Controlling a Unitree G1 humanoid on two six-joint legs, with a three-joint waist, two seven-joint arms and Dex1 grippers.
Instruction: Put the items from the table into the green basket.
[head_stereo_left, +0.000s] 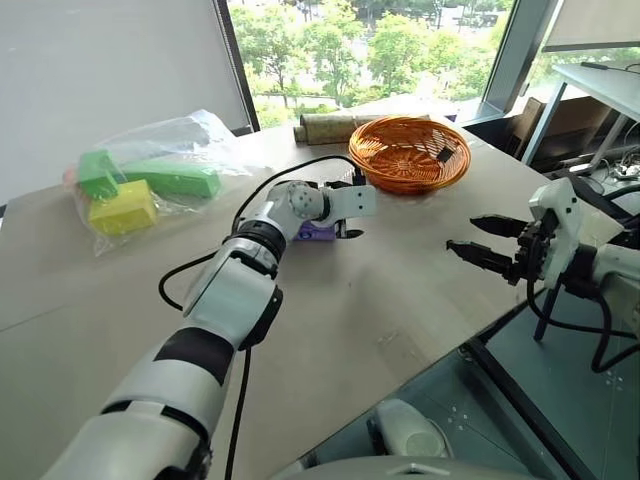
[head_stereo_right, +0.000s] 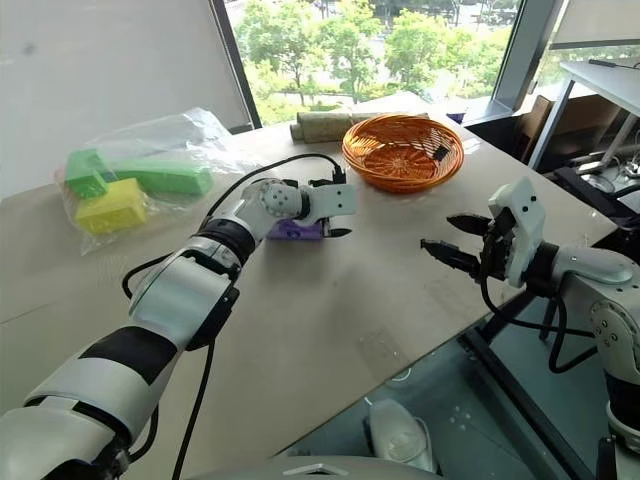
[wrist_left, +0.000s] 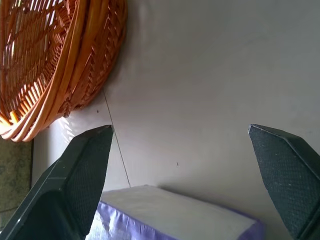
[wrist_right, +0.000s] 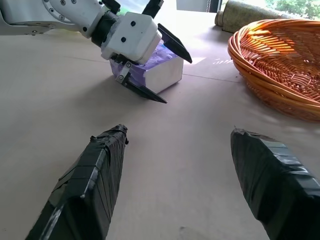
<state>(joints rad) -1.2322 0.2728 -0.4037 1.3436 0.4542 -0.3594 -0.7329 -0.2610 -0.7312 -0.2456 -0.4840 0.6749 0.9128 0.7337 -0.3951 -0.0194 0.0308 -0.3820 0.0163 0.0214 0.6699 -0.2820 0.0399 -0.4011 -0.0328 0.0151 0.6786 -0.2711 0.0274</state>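
- Lilac carton box (wrist_right: 152, 67) lies flat on the tabletop (head_stereo_left: 400, 280), just beside the orange wicker basket (head_stereo_left: 410, 152).
- Left gripper (wrist_right: 150, 55) straddles the box, jaws spread wide on either side, nothing clamped yet.
- Box's long axis seems to run across the gap between the fingers.
- Right gripper (head_stereo_left: 485, 245) hovers well apart from the box, jaws parted and empty; the left arm is far nearer.
- Box has a white end face and purple printed sides.
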